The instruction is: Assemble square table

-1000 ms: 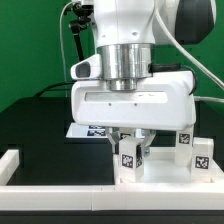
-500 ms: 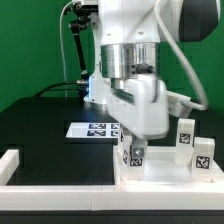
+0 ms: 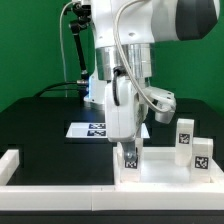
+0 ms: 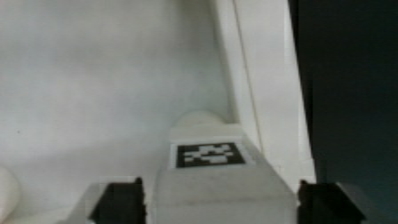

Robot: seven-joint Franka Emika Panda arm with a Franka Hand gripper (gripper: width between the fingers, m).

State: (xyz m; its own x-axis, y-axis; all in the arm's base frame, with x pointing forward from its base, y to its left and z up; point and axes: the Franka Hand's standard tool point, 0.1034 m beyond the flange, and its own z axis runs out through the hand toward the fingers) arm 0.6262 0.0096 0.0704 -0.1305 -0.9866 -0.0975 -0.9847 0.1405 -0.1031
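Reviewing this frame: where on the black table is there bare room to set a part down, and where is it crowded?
Bare: the black table between the white rail and the marker board. Crowded: the exterior view's right, where the gripper straddles a leg on the square top, with two more legs beside it.

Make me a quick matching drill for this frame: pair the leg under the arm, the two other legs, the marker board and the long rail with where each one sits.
Things:
1. leg between the hand's fingers
2. two other legs
3. marker board
4. border rail

Places:
a. flat on the black table, behind the arm
b. along the near edge, at the exterior view's left
c. upright on the square top, under the arm
d. upright on the square top, at the exterior view's right

Pairs: 1-c, 2-d, 3-a, 4-b
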